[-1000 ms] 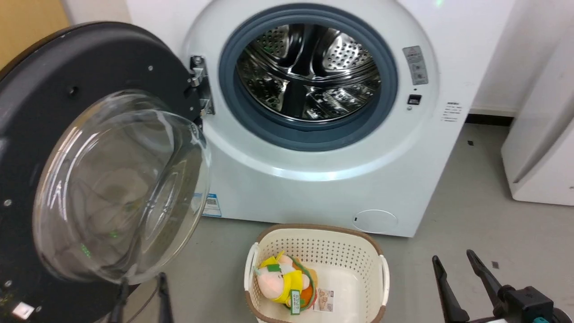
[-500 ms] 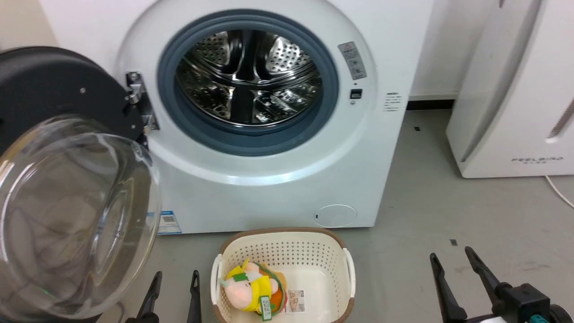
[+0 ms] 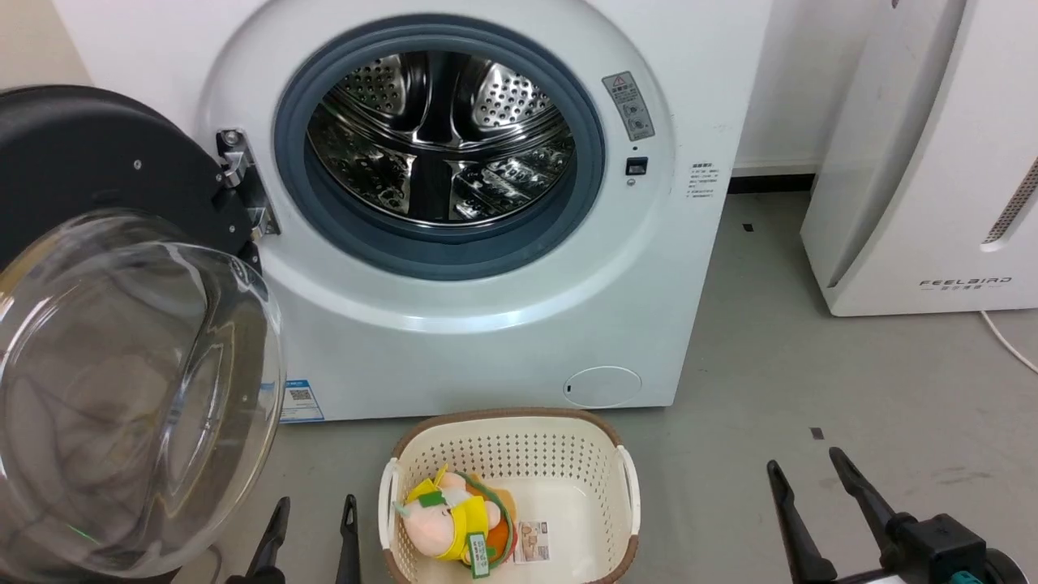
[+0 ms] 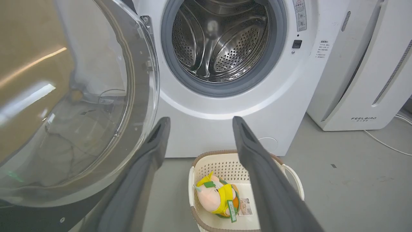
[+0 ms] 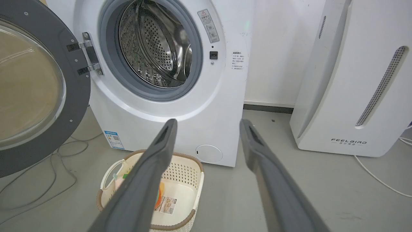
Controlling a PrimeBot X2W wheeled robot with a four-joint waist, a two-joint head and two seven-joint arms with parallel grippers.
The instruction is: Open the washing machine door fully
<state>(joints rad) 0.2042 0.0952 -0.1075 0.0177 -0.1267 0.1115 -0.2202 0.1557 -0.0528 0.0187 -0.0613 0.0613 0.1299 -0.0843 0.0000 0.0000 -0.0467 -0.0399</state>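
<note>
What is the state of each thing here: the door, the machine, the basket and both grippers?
washing machine door: swung wide open on its hinge.
washing machine: drum exposed, nothing seen inside.
basket: upright on the floor, holding a plush toy.
left gripper: jaws open, empty.
right gripper: jaws open, empty.

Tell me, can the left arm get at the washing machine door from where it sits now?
Probably yes. The left gripper, jaws open and empty, sits low, just right of the washing machine door, and nothing stands between them.
</note>
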